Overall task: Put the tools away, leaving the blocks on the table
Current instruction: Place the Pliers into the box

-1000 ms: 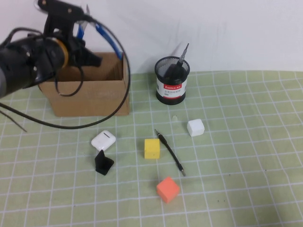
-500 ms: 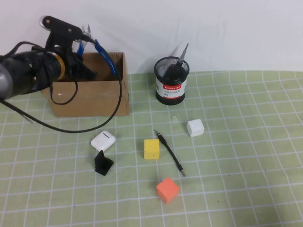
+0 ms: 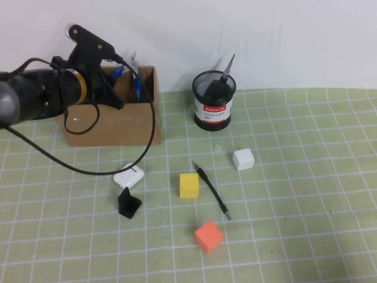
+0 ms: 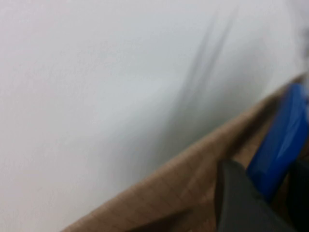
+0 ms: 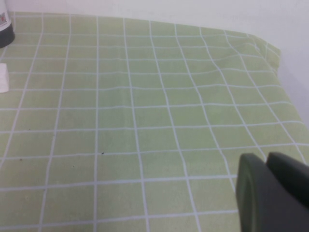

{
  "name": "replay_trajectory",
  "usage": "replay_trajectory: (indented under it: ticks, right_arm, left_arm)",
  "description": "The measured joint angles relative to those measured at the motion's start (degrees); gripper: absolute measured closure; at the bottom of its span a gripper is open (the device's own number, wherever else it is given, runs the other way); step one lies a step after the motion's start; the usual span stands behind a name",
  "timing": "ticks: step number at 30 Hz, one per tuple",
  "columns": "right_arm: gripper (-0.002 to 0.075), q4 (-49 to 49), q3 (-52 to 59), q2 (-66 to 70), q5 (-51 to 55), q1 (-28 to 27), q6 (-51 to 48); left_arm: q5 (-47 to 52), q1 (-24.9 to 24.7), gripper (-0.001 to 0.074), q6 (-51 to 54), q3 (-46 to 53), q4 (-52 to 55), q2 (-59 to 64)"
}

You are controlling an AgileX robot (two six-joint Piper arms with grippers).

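On the worktop [image 3: 306, 194], nearest the camera, the orange block [image 3: 208, 236] was seen, with the yellow block [image 3: 189, 184] and the thin black driver [image 3: 211, 190] lying just beyond it, the driver flat between the yellow block and the white block [image 3: 243, 159]. A small black plastic piece [image 3: 128, 204] and a white earbud case [image 3: 129, 175] were placed to the left. Farther back, the black-handled screwdriver [image 3: 222, 79] was stood upright in a mesh pen cup [image 3: 214, 100]. At the far left, the blue-handled pliers [image 3: 135, 82] were being released into the open cardboard box [image 3: 112, 121] by the left gripper [image 3: 121, 69], which was opening. The right gripper [image 5: 273, 193] was parked low over bare mat, out of the high view; it was shut and empty. The pliers were judged heavy, rigid and prone to swinging open, best taken near the pivot; the driver light, slim, likely to roll, best pinched mid-shaft.
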Motion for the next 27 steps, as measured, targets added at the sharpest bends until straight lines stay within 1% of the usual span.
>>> replay_trajectory:
  ticks: [1, 4, 8, 11, 14, 17, 19, 22, 27]
  right_arm:
    - [0.0735, 0.0, 0.0, 0.0, 0.0, 0.0, 0.0]
    - [0.0735, 0.0, 0.0, 0.0, 0.0, 0.0, 0.0]
    - [0.0735, 0.0, 0.0, 0.0, 0.0, 0.0, 0.0]
    - [0.0735, 0.0, 0.0, 0.0, 0.0, 0.0, 0.0]
    - [0.0735, 0.0, 0.0, 0.0, 0.0, 0.0, 0.0]
    - [0.0735, 0.0, 0.0, 0.0, 0.0, 0.0, 0.0]
    - [0.0735, 0.0, 0.0, 0.0, 0.0, 0.0, 0.0]
    - [0.0735, 0.0, 0.0, 0.0, 0.0, 0.0, 0.0]
    - [0.0735, 0.0, 0.0, 0.0, 0.0, 0.0, 0.0]
  left_arm:
    - [0.0, 0.0, 0.0517, 0.0, 0.0, 0.0, 0.0]
    - [0.75, 0.0, 0.0482, 0.0, -0.09, 0.1, -0.14]
    - [3.01, 0.0, 0.047, -1.09, -0.09, 0.18, -2.18]
    - [4.67, 0.0, 0.0477, -7.38, 0.78, -0.06, -6.51]
    - [4.67, -0.11, 0.0538, -14.79, 4.46, -0.21, -13.83]
    - [4.67, -0.69, 0.0661, -17.53, 10.32, -0.21, -23.42]
    - [4.67, -0.92, 0.0706, -19.21, 15.12, -0.35, -29.81]
    - [5.14, -1.01, 0.0727, -22.49, 22.62, -0.56, -37.83]
    - [6.34, -1.01, 0.0735, -26.34, 33.8, -1.4, -49.2]
